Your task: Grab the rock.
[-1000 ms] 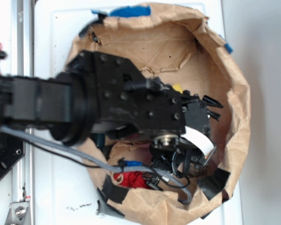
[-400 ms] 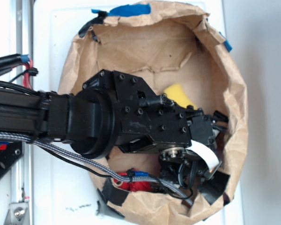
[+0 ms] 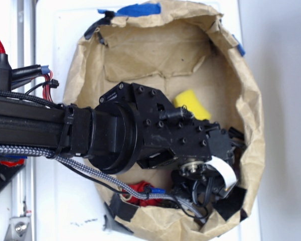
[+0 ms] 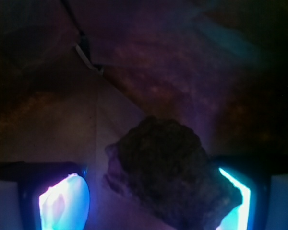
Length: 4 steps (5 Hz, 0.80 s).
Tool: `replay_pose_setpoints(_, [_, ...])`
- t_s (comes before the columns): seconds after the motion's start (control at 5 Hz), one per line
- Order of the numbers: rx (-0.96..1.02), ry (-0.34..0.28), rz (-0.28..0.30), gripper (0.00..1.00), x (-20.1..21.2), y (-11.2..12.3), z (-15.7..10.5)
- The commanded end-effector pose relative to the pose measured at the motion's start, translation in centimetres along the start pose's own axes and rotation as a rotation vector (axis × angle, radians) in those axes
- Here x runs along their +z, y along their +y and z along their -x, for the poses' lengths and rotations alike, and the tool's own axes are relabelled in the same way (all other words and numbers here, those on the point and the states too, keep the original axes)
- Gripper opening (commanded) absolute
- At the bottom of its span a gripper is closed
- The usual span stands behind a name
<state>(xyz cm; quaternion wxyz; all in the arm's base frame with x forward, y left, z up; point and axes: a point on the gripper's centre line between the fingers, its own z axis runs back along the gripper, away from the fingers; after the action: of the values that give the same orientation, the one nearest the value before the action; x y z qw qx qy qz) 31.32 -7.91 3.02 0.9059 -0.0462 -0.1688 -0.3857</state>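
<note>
Brown paper lining (image 3: 140,55), taped at the edges, forms the work basin; arm fills part of the exterior view. Wrist view: rock (image 4: 168,175) lies on the paper between the fingers, nearer the right pad (image 4: 233,201), left pad clear of it. Gripper (image 4: 149,201) spread apart. Rock looks hard, rough, dense, so likely grippy; pinch across the flatter sides. No readable writing.

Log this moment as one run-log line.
phase: closing in on rough dark grey-brown rock | gripper: open, fingers flank rock, right one touching | site: brown paper bag | nearby: yellow sponge
</note>
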Motion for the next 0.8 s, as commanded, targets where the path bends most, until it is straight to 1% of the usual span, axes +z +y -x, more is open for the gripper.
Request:
replay_pose_setpoints(0.0, [-0.026, -0.037, -0.025, 0.0, 0.6, -0.4, -1.6])
replay_pose_setpoints(0.2, [-0.013, -0.032, -0.03, 0.0, 0.7, -0.2, -1.6])
replay_pose_setpoints(0.4, [0.03, -0.006, -0.011, 0.0, 2.3, 0.6, -0.7])
replay_pose_setpoints(0.6, [0.096, 0.022, 0.046, 0.0, 4.9, 1.9, 1.7])
